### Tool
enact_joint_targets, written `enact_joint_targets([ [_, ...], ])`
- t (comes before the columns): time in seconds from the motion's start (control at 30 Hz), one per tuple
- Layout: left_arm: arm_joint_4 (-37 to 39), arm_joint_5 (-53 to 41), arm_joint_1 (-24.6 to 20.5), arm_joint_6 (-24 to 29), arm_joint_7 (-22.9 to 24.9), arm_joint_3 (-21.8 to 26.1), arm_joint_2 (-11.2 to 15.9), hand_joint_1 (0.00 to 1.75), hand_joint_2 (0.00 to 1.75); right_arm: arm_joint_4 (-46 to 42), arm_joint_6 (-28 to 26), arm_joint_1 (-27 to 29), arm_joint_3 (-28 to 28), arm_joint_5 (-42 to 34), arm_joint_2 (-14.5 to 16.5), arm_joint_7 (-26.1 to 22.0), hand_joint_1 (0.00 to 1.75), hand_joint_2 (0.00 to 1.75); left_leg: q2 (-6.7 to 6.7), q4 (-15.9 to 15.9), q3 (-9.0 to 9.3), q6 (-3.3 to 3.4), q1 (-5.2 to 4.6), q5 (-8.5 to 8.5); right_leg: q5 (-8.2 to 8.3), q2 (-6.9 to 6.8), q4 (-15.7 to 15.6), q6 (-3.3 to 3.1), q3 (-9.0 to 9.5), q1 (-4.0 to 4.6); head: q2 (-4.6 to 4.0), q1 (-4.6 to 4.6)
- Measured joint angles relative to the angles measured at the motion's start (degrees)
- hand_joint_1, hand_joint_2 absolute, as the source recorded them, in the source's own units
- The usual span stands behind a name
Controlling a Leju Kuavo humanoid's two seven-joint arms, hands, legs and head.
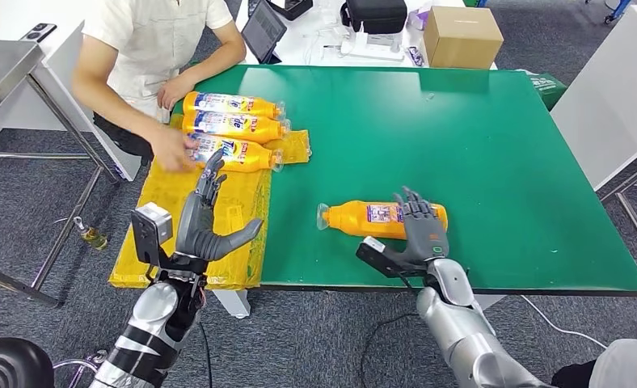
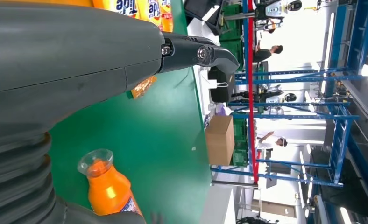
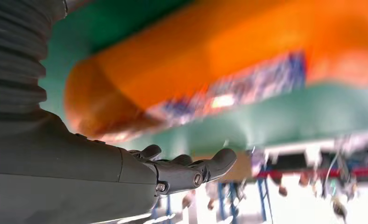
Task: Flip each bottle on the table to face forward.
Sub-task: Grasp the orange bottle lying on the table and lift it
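Note:
An orange bottle (image 1: 372, 219) lies on its side near the front edge of the green table (image 1: 477, 145), clear cap pointing left and label up. My right hand (image 1: 422, 229) is at its base end, fingers spread over the bottle without closing. The right wrist view has this bottle (image 3: 210, 70) blurred and close beside the open fingers (image 3: 191, 170). My left hand (image 1: 208, 218) is raised and open over a yellow sheet (image 1: 218, 234), holding nothing. The left wrist view catches the bottle (image 2: 109, 186). Three more orange bottles (image 1: 233, 128) lie side by side at the far left.
A person sits at the table's far left, one hand (image 1: 174, 149) on the nearest of the three bottles. A cardboard box (image 1: 461, 36), a black bag and cables stand on a white table behind. White furniture stands to the right.

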Motion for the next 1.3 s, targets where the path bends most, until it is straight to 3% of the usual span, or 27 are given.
enact_joint_targets([
  [0.23,1.5,0.3,-1.3,0.0,0.2,-0.3,-0.2,0.00,1.75,3.4,1.4,-2.3,4.1,0.3,-0.9,1.3,0.00,1.75,0.01,0.0,-0.01,0.01,-0.01,-0.02,0.00,0.00,0.0,0.00,-0.01,-0.01,0.00,-0.01],
  [0.6,2.9,0.8,-2.1,0.0,0.8,-0.5,-0.3,0.00,1.75,5.0,4.9,-4.8,8.9,3.2,-1.8,7.7,0.00,1.75,0.04,0.0,0.12,0.00,0.00,0.00,0.01,0.02,0.0,-0.01,0.07,0.00,0.00,-0.01],
  [0.63,2.9,0.8,-2.1,0.1,0.9,-0.5,-0.3,0.00,1.75,5.0,4.7,-4.9,9.6,3.8,-2.0,9.2,0.09,1.75,0.03,0.0,0.12,0.01,0.00,0.00,0.01,0.02,0.0,-0.01,0.08,0.00,0.00,0.00],
  [0.77,2.9,0.3,-1.7,0.2,1.0,-0.5,-0.3,0.00,1.75,5.1,4.5,-5.3,11.9,5.4,-2.7,13.9,1.64,1.75,0.00,0.0,0.11,0.02,-0.01,0.01,0.01,0.00,0.0,0.00,0.11,-0.01,0.00,0.00],
  [0.8,2.9,0.1,-1.5,0.2,1.0,-0.5,-0.3,0.00,1.75,5.1,4.9,-5.3,12.3,5.3,-2.9,14.5,1.73,1.75,0.00,0.0,0.11,0.02,-0.01,0.01,0.01,0.00,0.0,0.00,0.11,-0.01,0.00,0.00],
  [1.07,1.4,-0.4,-0.1,0.0,1.5,-1.0,-0.3,0.00,1.75,5.1,8.1,-5.2,13.3,2.8,-3.8,16.6,1.70,1.75,-0.01,0.0,0.11,0.02,-0.01,0.00,0.00,0.00,0.0,0.00,0.10,0.00,0.00,-0.01],
  [1.3,0.8,-0.4,0.6,-0.3,2.1,-1.3,-0.3,0.00,1.75,5.1,11.1,-5.5,13.3,-1.0,-4.0,15.0,1.66,1.75,0.00,0.0,0.13,0.02,-0.01,0.00,0.00,0.00,0.0,0.00,0.13,0.00,0.00,0.01],
])
